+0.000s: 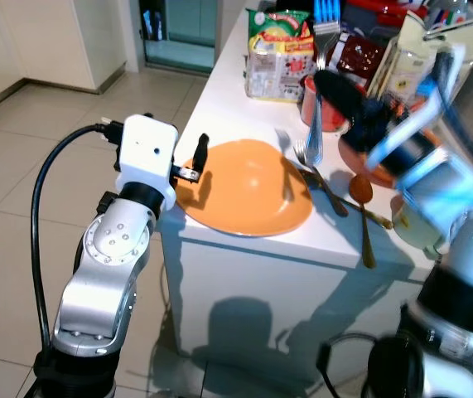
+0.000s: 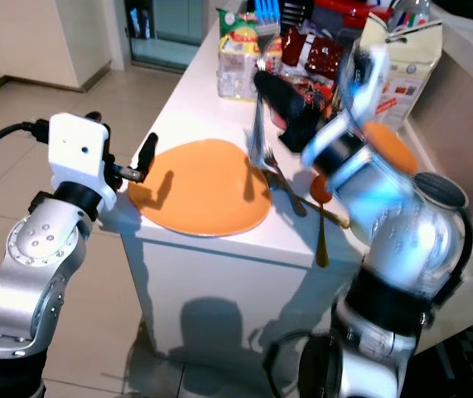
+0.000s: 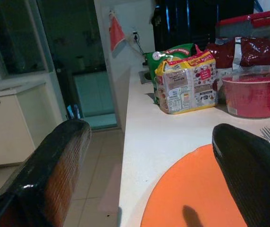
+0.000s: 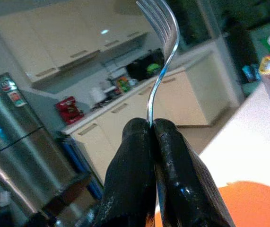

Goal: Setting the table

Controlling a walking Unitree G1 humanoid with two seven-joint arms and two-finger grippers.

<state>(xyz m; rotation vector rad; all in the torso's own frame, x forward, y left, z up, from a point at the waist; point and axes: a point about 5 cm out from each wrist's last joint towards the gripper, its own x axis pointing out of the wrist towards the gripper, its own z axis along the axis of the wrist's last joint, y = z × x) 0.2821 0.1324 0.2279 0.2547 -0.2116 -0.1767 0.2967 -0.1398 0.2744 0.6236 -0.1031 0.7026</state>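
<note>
A: Right gripper [image 4: 152, 130]: two black fingers pressed together on thin silver metal fork [image 4: 159, 56], tines pointing up above white countertop [image 1: 219, 108], just right of round orange plate [image 1: 248, 195].
B: Left gripper [image 1: 200, 157]: fingers spread wide, nothing held, poised at plate's left rim by the counter edge.
A: Already laid: plate at front edge; second silver fork [image 1: 323, 182] and brown wooden spoon [image 1: 363, 211] flat on the counter right of plate.
B: Outstanding, by estimate: held fork not yet set down; no glass or napkin placed. Roughly midway.
A: Edges: plate rim slightly over front edge of counter; spoon handle close to the same edge.
B: Open room: bare strip left of plate, narrow. Crowded behind: red plastic bowl [image 3: 253, 97], green-and-yellow noodle packet [image 1: 279, 54], white carton [image 2: 398, 62].
</note>
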